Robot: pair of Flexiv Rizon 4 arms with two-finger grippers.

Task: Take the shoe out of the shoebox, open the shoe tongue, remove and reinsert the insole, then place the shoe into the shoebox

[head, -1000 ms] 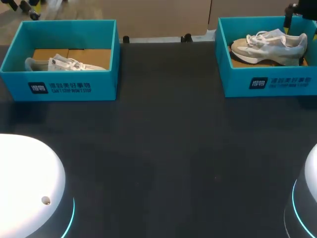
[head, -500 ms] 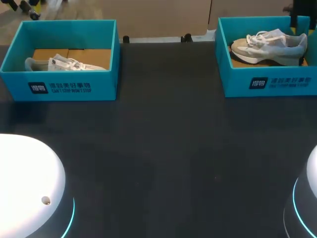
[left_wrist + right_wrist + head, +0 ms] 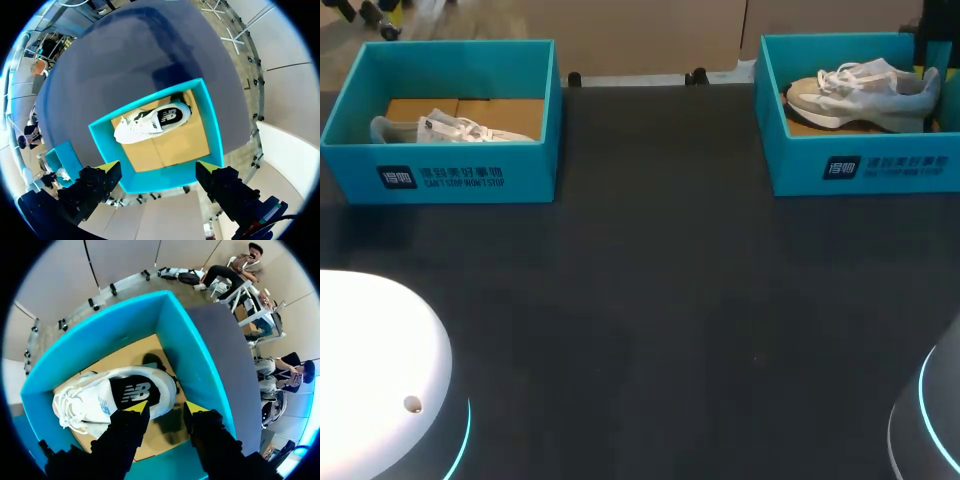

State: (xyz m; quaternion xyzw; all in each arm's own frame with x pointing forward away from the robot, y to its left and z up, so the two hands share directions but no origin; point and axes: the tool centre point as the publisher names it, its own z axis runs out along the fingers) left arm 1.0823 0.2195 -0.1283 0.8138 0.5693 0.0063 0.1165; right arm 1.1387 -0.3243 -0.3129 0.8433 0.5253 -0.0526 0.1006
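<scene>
Two teal shoeboxes stand at the table's far corners. The right shoebox point(image 3: 860, 165) holds a white and grey shoe point(image 3: 865, 92) with its heel toward my right arm. My right gripper point(image 3: 932, 50) has come down at that heel. In the right wrist view, my right gripper point(image 3: 167, 408) has its jaws narrowed but not yet shut on the heel of the shoe point(image 3: 95, 402), close to the box wall point(image 3: 192, 357). My left gripper point(image 3: 159, 170) hangs open, high above the left shoebox point(image 3: 165, 177), which holds a second white shoe point(image 3: 150, 121), also seen in the head view point(image 3: 455, 127).
The left shoebox point(image 3: 450, 175) sits at the far left, and both boxes have a brown cardboard floor. Dark tabletop point(image 3: 650, 300) stretches between and in front of the boxes. The white arm bases point(image 3: 370, 380) stand at the near corners.
My right gripper has shifted to the shoe's heel inside the right box and its fingers have drawn partly together. The left arm and both boxes have not moved.
</scene>
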